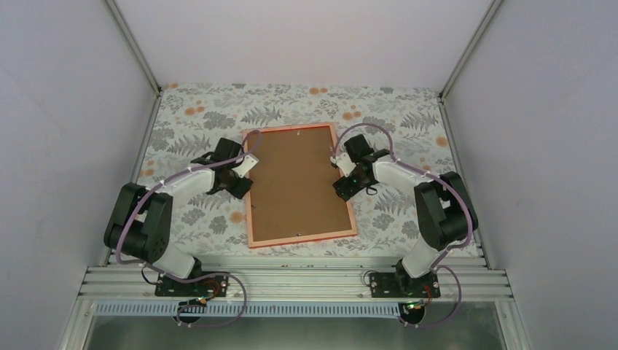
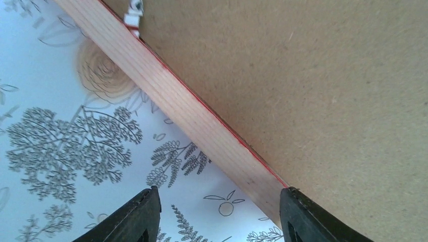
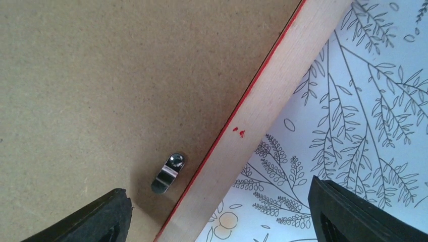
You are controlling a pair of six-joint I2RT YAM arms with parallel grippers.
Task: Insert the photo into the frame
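We found the frame [image 1: 302, 238] face down, backing board [image 1: 297, 182] fitted.
Left gripper [image 2: 218, 199] stood parted over one rail, right gripper [image 3: 219, 201] gaped wide over the other, both empty.

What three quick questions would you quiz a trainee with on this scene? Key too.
1. True or false: the frame lies back up on the table, with the brown backing board facing the top camera.
2. In the right wrist view, the metal clip sits on: A) the backing board, B) the tablecloth, C) a robot finger.
3. Short answer: does the photo show in any view?

Key: 1 true; 2 A; 3 no.
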